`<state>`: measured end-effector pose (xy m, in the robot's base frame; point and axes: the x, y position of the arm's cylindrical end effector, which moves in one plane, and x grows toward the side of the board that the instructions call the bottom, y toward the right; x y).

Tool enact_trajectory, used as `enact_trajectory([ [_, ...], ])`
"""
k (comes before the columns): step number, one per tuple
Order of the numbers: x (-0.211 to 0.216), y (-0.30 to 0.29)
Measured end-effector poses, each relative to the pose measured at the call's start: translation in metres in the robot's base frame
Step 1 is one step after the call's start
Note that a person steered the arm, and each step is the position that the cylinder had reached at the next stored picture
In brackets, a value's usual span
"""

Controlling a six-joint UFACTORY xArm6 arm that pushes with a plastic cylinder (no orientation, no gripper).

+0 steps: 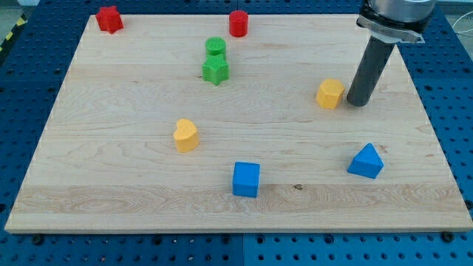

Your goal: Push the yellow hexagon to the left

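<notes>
A: Where's the rod sitting?

B: I'm resting my tip (pixel 358 102) on the wooden board (pixel 111 185), just to the view's right of the yellow hexagon (pixel 330 94). It's close beside it; I cannot tell if it's touching. There are no jaws here, just a plain rod, so it's gripping nothing.

A: Anything sitting in the way on the hexagon's far side?

B: Past the hexagon toward the view's left from my tip, the board is running on to the green star (pixel 215 71), with the green cylinder (pixel 215 47) touching it just above. Both are lying well apart from my tip and a bit higher in the view. The red cylinder (pixel 238 24) is sitting up-left of my tip near the top edge, and the red block (pixel 109 19), shape unclear, is sitting far off at the top-left corner.

A: And lower down?

B: The blue triangular block (pixel 366 161) is lying below my tip, toward the view's bottom. The blue cube (pixel 246 179) is sitting down-left. The yellow heart (pixel 185 135) is lying farther left, lower than the hexagon. All are standing apart from each other.
</notes>
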<state>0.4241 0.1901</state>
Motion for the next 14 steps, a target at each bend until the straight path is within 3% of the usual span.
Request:
enact_trajectory([
  [4,0.008,-0.023],
  [8,-0.021,-0.025],
  [14,-0.023,-0.037],
])
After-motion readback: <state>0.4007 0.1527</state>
